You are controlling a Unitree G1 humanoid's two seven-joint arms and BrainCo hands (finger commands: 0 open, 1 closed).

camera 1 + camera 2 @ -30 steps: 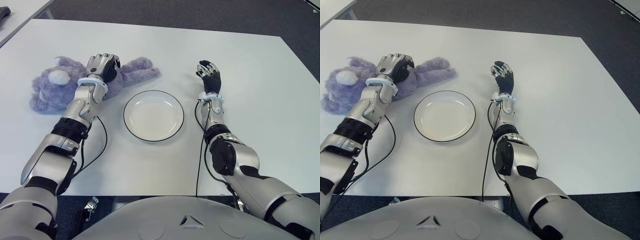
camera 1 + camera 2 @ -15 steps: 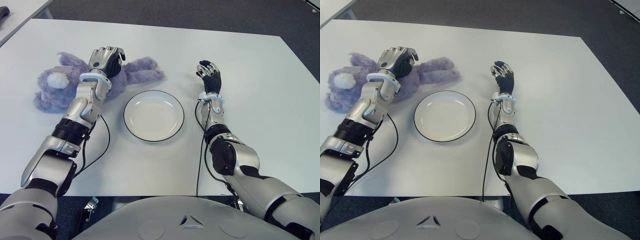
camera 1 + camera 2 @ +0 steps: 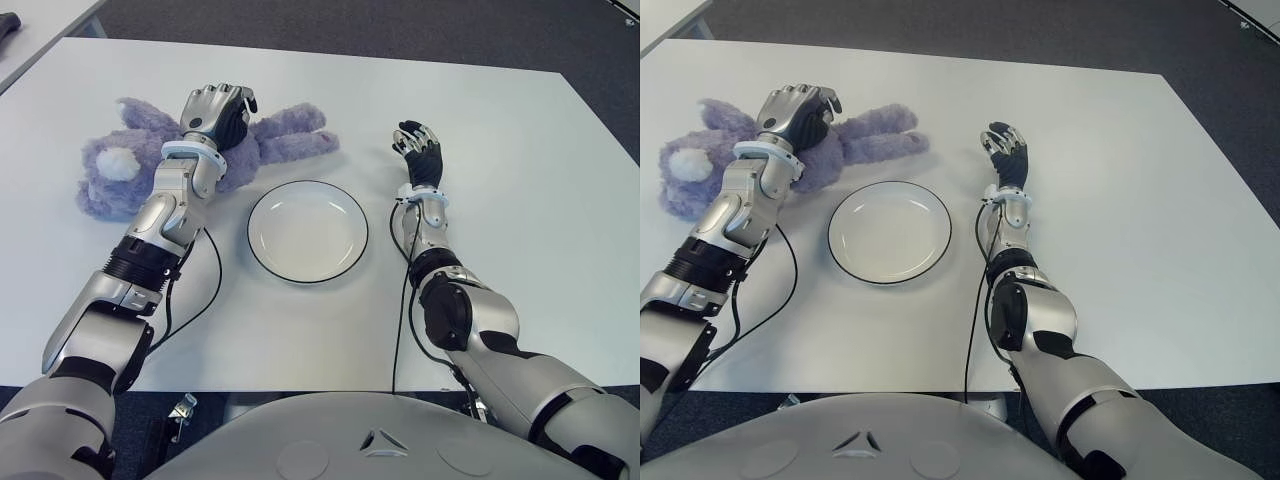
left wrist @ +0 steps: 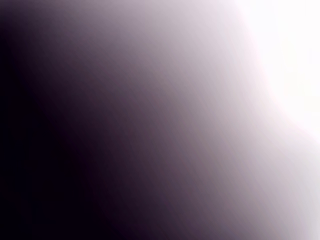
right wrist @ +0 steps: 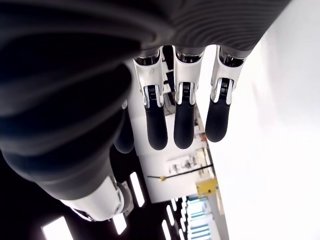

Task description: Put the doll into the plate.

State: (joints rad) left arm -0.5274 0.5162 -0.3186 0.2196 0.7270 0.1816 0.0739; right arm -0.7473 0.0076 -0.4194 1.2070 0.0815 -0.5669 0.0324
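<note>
Change since a second ago: you will see the fluffy lilac plush doll (image 3: 150, 160) has shifted toward the plate and slightly away from the robot; its legs now reach further right beyond the far rim of the plate than they did, and its head has come along with it.
Left hand (image 3: 213, 112): your left hand is clenched around the doll's middle, fingers curled into the plush; it has moved with the toy. Its own wrist camera gives only a purple-to-white wash, so the grip is read from the head views.
Right hand (image 3: 1007, 150): on the right of the plate, in the same spot as before, fingers loosely extended and holding nothing; the wrist view shows three dark fingertips (image 5: 183, 127) hanging straight.
Doll position: on the white desk (image 3: 500, 110), left of and just beyond the plate, not in it. Whether the body is lifted clear of the desk you cannot tell.
Container: the round white plate with a thin black rim (image 3: 307, 271) sits between the two arms; its bowl holds nothing.
Count: one doll, one plate, two hands.
</note>
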